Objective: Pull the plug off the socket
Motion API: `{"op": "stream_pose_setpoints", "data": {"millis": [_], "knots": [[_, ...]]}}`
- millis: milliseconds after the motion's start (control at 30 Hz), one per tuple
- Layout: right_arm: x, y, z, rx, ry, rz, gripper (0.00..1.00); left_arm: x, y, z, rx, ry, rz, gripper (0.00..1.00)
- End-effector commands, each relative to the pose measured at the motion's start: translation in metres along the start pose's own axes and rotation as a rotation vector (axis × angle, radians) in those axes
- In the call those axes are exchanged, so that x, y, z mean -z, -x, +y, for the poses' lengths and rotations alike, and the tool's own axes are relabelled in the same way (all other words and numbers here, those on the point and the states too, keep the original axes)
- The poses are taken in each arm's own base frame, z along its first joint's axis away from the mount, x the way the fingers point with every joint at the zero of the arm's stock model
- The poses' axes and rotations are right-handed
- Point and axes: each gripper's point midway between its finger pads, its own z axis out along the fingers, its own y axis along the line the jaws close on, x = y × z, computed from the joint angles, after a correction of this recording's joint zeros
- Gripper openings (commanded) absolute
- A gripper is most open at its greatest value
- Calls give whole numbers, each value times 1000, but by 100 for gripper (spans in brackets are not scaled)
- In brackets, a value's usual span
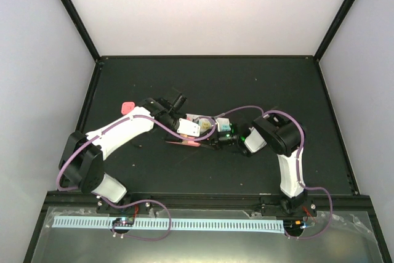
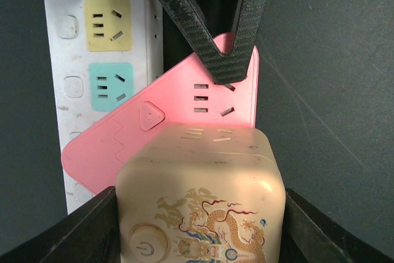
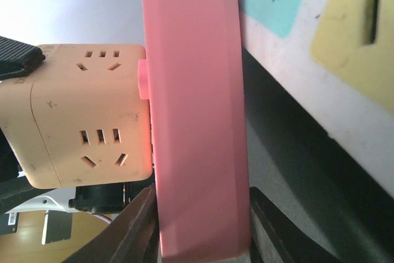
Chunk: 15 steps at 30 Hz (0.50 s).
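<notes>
Dark tabletop point(image 1: 246, 84), pale walls around. The left end effector point(image 2: 203, 235) is clamped on a cream cube plug point(image 2: 200, 189). Just past its tips the cube meets a pink outlet block point(image 2: 178, 115), pinched edgewise by the right end effector point(image 3: 203, 232). The white socket strip point(image 2: 61, 60), partly covered by the block, runs up the left end effector's left side.

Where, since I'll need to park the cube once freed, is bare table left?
Crowded: the centre, where left hand, right hand, cube, pink strip and socket meet. Bare: the table from there to its far edge, and along its near edge.
</notes>
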Motion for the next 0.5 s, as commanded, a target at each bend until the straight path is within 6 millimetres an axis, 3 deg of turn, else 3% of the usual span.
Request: {"op": "stream_pose_setpoints", "data": {"millis": [0, 133, 467], "knots": [[-2, 5, -16, -9, -52, -18, 16, 18, 20, 9, -15, 25, -72, 30], [-4, 4, -21, -41, -59, -13, 2, 24, 21, 12, -22, 45, -79, 30], [-3, 2, -35, -102, -85, -12, 1, 41, 21, 10, -29, 78, -83, 29]]}}
